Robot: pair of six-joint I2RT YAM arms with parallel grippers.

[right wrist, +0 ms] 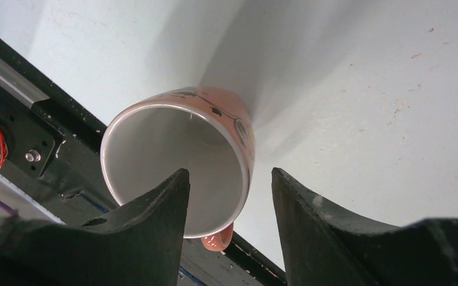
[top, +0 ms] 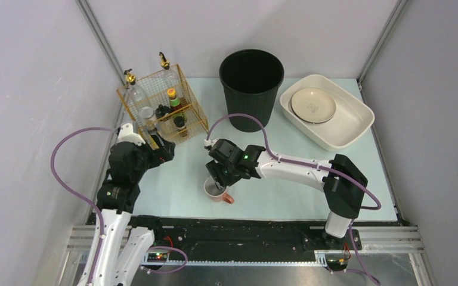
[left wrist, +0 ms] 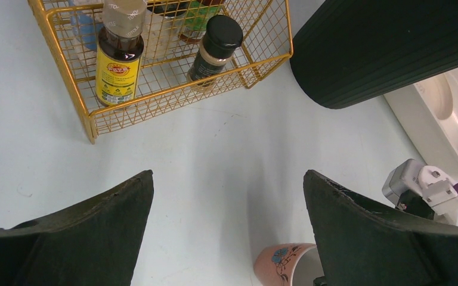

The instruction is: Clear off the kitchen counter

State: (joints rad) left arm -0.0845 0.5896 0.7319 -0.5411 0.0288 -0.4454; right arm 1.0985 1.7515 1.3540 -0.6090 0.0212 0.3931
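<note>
Your right end effector (right wrist: 229,179), half-open, straddles the wall of the pink mug (right wrist: 155,161) near the surface (right wrist: 364,89) front edge, unclamped; your left end effector (left wrist: 228,179) stands wide, empty.

Plain pale grey walls (top: 173,24) on three sides, metal corner posts (top: 99,37), soft even light

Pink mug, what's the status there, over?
Left gripper open, empty, near wire basket. Right gripper open, straddling rim of pink mug. Mug upright on kitchen counter. Nothing crowds it.
</note>
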